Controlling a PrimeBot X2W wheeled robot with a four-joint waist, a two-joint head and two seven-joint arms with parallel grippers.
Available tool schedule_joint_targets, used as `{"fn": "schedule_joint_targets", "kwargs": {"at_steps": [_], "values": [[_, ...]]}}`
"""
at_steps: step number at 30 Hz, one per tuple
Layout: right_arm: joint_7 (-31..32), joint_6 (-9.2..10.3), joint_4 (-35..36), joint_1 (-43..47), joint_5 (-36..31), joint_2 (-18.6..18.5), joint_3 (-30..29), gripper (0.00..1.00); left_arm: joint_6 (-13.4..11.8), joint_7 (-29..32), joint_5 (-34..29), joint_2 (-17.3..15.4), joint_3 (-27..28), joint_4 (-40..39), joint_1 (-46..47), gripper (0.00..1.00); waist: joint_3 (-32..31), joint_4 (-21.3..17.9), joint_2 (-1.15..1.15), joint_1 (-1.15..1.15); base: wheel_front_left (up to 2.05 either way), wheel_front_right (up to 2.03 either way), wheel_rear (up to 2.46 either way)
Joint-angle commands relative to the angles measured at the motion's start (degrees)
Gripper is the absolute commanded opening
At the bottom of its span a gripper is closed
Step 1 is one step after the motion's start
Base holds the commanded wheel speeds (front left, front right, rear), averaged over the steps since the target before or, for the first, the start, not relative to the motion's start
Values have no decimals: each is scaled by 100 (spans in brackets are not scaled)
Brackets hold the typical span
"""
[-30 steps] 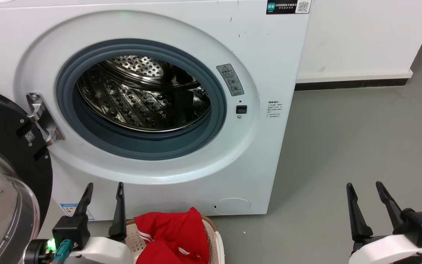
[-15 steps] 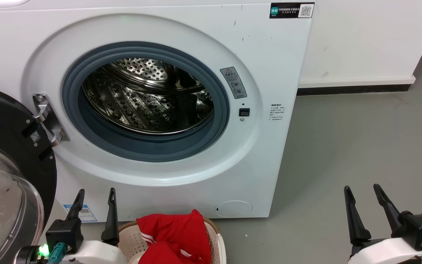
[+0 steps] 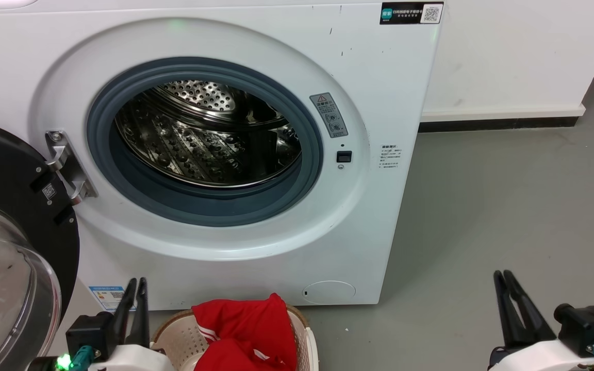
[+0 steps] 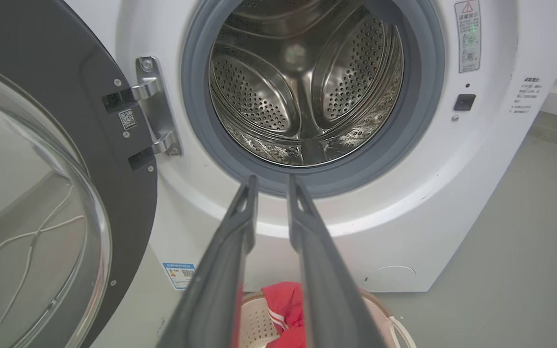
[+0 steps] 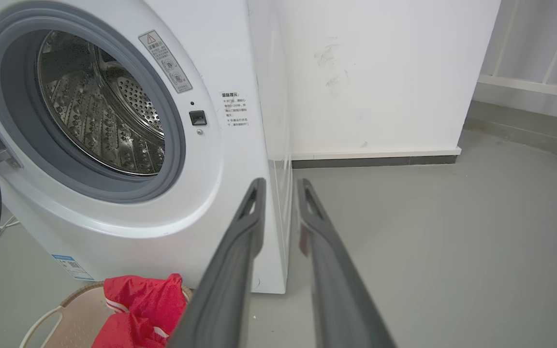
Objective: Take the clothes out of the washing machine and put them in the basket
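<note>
The white washing machine (image 3: 379, 77) stands with its door (image 3: 3, 170) swung open to the left. Its steel drum (image 3: 204, 134) holds no fabric that I can see, also in the left wrist view (image 4: 302, 82). The red clothes (image 3: 245, 330) lie heaped in the cream basket (image 3: 186, 340) on the floor below the porthole. My left gripper (image 3: 137, 282) hovers just left of the basket, partly open, still closing and empty. My right gripper (image 3: 502, 274) hangs over bare floor to the right of the machine, partly open, still closing and empty. Both wrist views show the clothes (image 4: 285, 304) (image 5: 138, 304) low in the basket (image 5: 61, 324).
The open door's glass bowl (image 3: 3, 288) juts out at the lower left, close to my left arm. Grey floor (image 3: 508, 196) spreads to the right of the machine up to a white wall (image 3: 508, 51) with a dark skirting strip.
Both grippers went from wide open to about a third open, still closing, with nothing in them and sank a little in the head view. The clothes and basket stayed put.
</note>
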State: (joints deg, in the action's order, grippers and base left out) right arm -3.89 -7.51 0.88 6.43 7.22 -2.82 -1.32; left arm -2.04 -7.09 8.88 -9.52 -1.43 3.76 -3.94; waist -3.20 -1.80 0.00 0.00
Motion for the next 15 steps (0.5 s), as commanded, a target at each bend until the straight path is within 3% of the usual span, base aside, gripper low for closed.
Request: {"fn": "schedule_joint_targets", "kwargs": {"at_steps": [1, 15], "values": [[-5, 0, 36, -24, 258, -1, 12, 0, 30, 74, 236, 4, 85, 29, 110, 0, 5, 3, 0, 0, 0, 0, 0], [139, 0, -262, -289, 1911, -81, -13, 0, 205, 303, 1780, 127, 197, 187, 270, 0, 43, 24, 0, 0, 0, 0, 0]]}}
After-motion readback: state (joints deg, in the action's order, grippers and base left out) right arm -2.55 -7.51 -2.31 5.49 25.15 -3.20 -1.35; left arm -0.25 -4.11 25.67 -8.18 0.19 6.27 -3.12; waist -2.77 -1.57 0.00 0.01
